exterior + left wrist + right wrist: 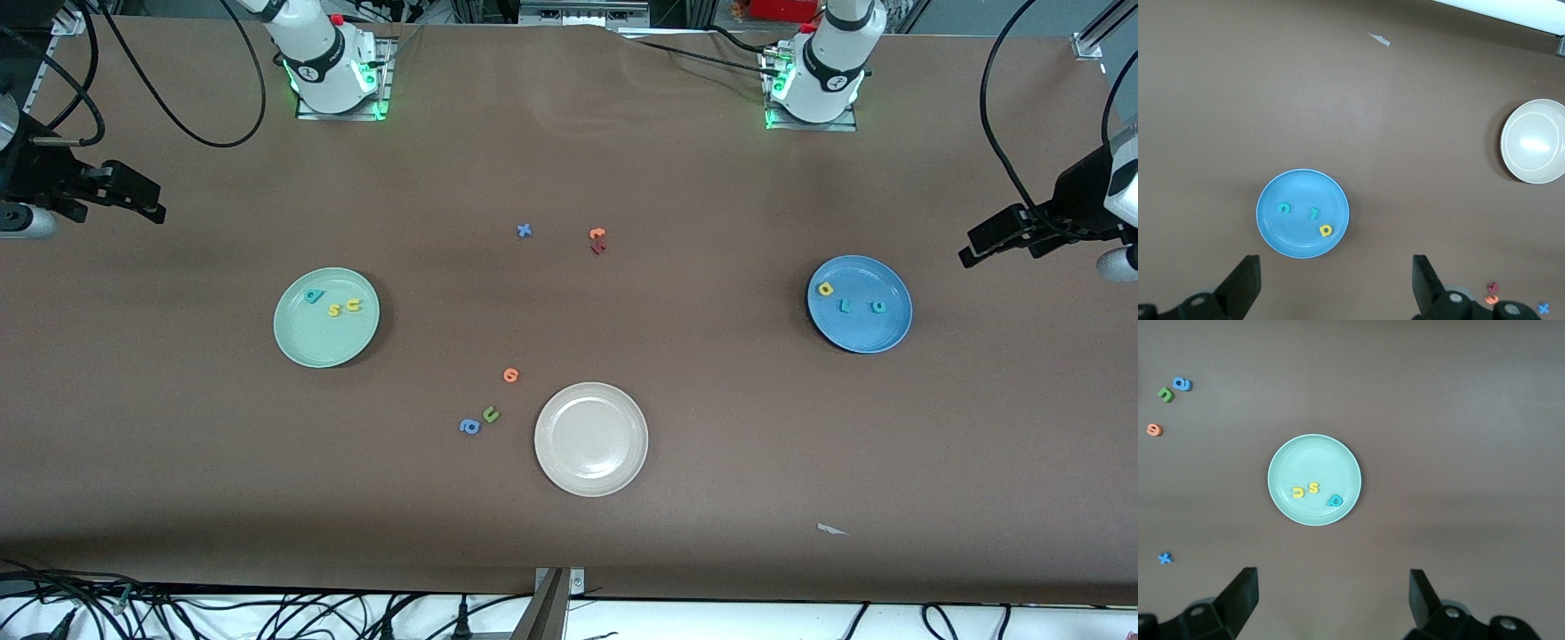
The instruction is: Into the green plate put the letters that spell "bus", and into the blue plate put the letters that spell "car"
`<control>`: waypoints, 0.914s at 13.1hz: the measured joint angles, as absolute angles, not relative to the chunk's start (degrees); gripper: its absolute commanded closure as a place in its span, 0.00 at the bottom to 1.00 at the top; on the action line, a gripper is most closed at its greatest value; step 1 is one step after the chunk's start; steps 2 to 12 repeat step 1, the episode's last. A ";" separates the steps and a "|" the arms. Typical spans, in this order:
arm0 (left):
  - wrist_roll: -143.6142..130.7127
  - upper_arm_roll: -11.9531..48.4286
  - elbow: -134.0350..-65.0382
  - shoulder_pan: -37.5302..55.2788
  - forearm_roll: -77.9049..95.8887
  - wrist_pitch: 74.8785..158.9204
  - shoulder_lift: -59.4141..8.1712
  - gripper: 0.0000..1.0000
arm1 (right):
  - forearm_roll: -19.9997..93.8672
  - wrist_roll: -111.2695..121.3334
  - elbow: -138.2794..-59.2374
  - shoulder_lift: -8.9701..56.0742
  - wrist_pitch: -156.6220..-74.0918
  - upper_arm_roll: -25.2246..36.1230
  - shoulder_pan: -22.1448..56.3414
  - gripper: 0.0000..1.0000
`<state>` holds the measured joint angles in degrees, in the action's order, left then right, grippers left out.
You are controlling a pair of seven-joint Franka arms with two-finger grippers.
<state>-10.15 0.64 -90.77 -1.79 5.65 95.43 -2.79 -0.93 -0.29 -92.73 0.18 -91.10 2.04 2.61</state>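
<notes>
The green plate [320, 348] [1315, 457] holds a teal "b" [313, 296] [1335, 500], a yellow "s" [334, 310] [1313, 487] and a yellow "u" [354, 305] [1297, 493]. In the blue plate [867, 334] [1295, 193] lie a yellow "a" [826, 288] [1326, 231], a pale-teal "r" [845, 305] [1313, 213] and a teal "c" [878, 307] [1284, 208]. My right gripper [147, 206] [1333, 600] hangs open and empty over the table's right-arm end, away from the green plate. My left gripper [973, 252] [1336, 283] hangs open and empty over the left-arm end, beside the blue plate.
A cream-white plate [591, 476] sits near the front camera at mid-table. Beside it lie an orange letter [510, 375], an olive "u" [490, 414] and a blue "a" [469, 427]. Nearer the bases lie a blue "x" [524, 231], an orange letter [597, 234] and a dark-red letter [598, 248]. A paper scrap [831, 530] lies near the front edge.
</notes>
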 measured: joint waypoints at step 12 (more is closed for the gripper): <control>-10.15 0.63 -90.77 -1.81 5.65 95.43 -2.79 0.00 | -0.93 -0.29 -92.73 0.18 -91.10 2.04 2.61 0.00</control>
